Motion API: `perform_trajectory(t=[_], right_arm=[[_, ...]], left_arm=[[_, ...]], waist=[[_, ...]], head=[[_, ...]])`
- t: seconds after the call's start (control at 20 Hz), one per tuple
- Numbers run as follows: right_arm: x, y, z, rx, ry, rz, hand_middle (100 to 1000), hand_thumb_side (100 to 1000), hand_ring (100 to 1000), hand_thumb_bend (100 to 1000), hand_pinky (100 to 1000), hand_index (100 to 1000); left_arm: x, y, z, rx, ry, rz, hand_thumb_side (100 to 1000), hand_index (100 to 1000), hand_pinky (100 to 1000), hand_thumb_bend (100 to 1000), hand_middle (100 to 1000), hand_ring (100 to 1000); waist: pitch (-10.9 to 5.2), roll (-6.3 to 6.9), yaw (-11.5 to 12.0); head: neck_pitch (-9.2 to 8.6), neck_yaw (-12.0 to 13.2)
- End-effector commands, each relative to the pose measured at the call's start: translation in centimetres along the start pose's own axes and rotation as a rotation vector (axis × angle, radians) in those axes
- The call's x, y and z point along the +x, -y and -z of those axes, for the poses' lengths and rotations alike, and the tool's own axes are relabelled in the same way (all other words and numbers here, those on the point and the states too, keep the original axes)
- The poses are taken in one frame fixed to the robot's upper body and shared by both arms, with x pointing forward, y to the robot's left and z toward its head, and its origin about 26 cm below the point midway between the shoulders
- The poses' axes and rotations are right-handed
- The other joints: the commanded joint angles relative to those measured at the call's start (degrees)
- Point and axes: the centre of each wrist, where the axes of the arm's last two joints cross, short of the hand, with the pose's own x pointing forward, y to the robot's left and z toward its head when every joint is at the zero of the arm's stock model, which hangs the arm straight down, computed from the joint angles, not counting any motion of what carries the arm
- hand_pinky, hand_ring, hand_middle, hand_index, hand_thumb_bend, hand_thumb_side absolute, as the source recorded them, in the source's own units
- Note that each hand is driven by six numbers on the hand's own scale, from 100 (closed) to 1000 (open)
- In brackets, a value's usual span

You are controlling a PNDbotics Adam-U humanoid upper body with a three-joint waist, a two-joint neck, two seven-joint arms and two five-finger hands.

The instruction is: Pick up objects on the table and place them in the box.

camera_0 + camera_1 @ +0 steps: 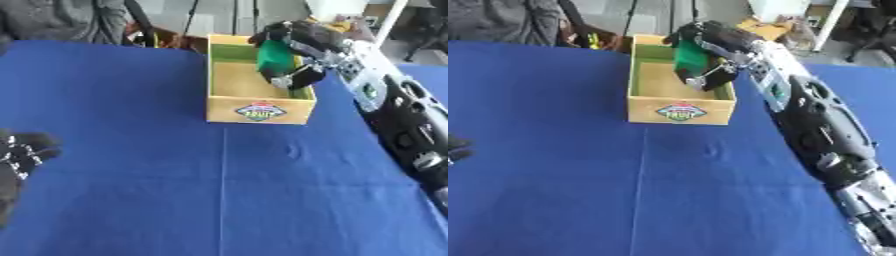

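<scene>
I have the green object (275, 55) curled in my right hand (302, 47), held over the open box (259, 107) near the counter's (131, 150) far edge. It isn't released yet. I see nothing else left on the blue counter, so this looks like the last placement. My left hand (19, 152) idles at the left edge, fingers relaxed.

head stereo pair, looking down, shared table (131, 200)

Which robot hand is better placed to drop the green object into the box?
Right: the right robot hand already holds the green object over the box. The left robot hand rests far away.
</scene>
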Motion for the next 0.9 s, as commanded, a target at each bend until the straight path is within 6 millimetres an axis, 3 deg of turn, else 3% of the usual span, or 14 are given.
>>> perform_trajectory(t=[0.05,0.2,0.35,0.5,0.6,0.7,0.8,0.9], right_arm=[[-2.6,-0.1,-1.7,0.003,-0.133,-0.006,659,129,491,100,632,896],[-4.2,-2.0,-3.4,0.037,-0.239,0.017,675,141,522,100,645,893],[-5.1,-3.8,-4.8,0.059,-0.321,0.047,700,168,570,100,664,895],[-5.4,-4.8,-5.4,0.068,-0.37,0.068,787,192,805,100,745,902],[-5.5,-4.9,-5.5,0.064,-0.383,0.076,852,261,924,100,816,906],[-5.5,-4.9,-5.5,0.055,-0.382,0.083,926,444,992,100,893,932],[-5.5,-4.8,-5.4,0.047,-0.376,0.091,990,613,1000,100,960,968],[-5.4,-4.6,-5.3,0.032,-0.36,0.092,1000,677,1000,100,998,989]], left_arm=[[1.2,0.6,1.1,-0.053,0.04,0.006,1000,670,825,412,590,782],[1.5,1.0,1.6,-0.08,0.05,0.004,1000,670,826,411,590,782],[1.6,1.0,1.7,-0.082,0.053,0.006,1000,670,826,411,590,782],[1.7,1.0,1.8,-0.085,0.057,0.008,1000,670,826,412,590,781],[1.8,1.0,1.8,-0.087,0.058,0.008,1000,670,826,413,590,781],[1.8,1.0,1.8,-0.087,0.057,0.009,1000,670,826,413,589,781],[1.8,1.0,1.8,-0.087,0.058,0.009,1000,670,826,414,589,781],[1.8,1.0,1.8,-0.086,0.057,0.009,1000,670,826,414,589,781]], waist=[[-0.61,-0.19,2.2],[-0.31,-0.62,5.0],[-0.05,-0.77,6.0],[0.11,-0.96,6.1],[0.14,-1.07,6.0],[0.11,-1.12,5.9],[0.05,-1.13,5.8],[0.01,-1.09,5.6]], head=[[-1.42,-1.9],[-2.1,-3.7],[-2.27,-4.5],[-2.38,-5.0],[-2.5,-5.0],[-2.51,-4.9],[-2.5,-4.8],[-2.54,-4.8]])
